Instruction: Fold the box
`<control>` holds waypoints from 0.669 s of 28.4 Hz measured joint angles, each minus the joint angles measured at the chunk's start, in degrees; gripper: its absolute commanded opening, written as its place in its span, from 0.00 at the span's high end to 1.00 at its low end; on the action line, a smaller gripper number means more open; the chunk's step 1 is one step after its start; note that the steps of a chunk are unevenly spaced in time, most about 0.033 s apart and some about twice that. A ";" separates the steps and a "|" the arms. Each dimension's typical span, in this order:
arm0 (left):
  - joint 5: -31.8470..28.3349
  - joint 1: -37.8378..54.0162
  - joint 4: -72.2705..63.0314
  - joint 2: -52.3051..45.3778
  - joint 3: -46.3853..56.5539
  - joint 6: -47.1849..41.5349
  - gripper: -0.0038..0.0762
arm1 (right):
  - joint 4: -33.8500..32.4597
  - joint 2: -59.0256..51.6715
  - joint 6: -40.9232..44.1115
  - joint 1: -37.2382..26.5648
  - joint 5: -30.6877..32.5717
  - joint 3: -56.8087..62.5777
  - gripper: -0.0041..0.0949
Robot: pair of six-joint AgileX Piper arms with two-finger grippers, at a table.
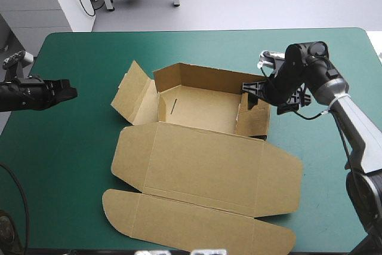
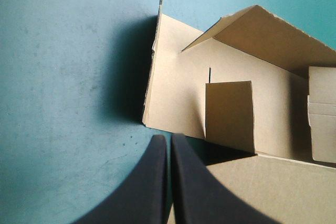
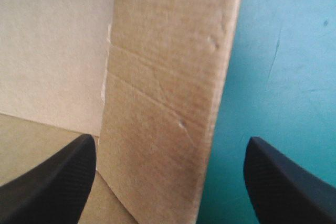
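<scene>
The brown box (image 1: pixel 197 107) lies mid-table as a half-formed tray, with its back wall and right wall (image 1: pixel 253 119) raised. Its left flap (image 1: pixel 134 92) leans outward, and the lid (image 1: pixel 203 171) lies flat toward the front edge. My right gripper (image 1: pixel 252 95) is open and straddles the right wall. In the right wrist view that wall (image 3: pixel 168 77) stands between the fingers of the right gripper (image 3: pixel 170 141). My left gripper (image 1: pixel 67 92) hovers shut at the table's left side, apart from the box. In its own view the left gripper (image 2: pixel 169 148) points at the left flap (image 2: pixel 178 87).
The lid's rounded front flap (image 1: pixel 191 222) reaches close to the table's front edge. A strip of teal-green cover (image 1: pixel 83 141) separates the left gripper from the box. More cover (image 1: pixel 322 147) shows right of the box, under the right arm.
</scene>
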 measured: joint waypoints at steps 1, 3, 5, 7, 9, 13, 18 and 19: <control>0.06 0.00 0.00 0.00 0.00 0.00 0.94 | -0.05 -0.06 0.64 0.69 -0.06 1.38 0.24; 0.39 0.00 0.00 0.00 0.00 0.00 0.94 | -0.53 0.00 2.19 2.76 -1.63 4.85 0.24; 0.60 0.00 0.00 0.00 0.00 0.00 0.94 | -1.51 0.06 3.74 3.95 -3.83 6.57 0.24; 1.02 0.00 -0.14 0.00 0.00 0.00 0.94 | -2.52 0.06 4.90 4.48 -5.45 7.51 0.24; 1.22 0.00 -0.33 0.00 0.00 0.00 0.94 | -3.25 0.06 5.51 4.54 -6.15 7.76 0.24; 1.28 0.00 -0.47 0.00 0.00 0.00 0.94 | -4.39 0.06 6.52 4.54 -6.42 7.94 0.26; 1.28 0.00 -0.47 0.00 0.00 0.00 0.94 | -4.78 1.05 7.00 4.54 -6.36 7.94 0.44; 1.28 0.00 -0.47 0.00 0.00 0.00 0.94 | -4.78 1.34 7.06 4.54 -6.36 7.94 0.49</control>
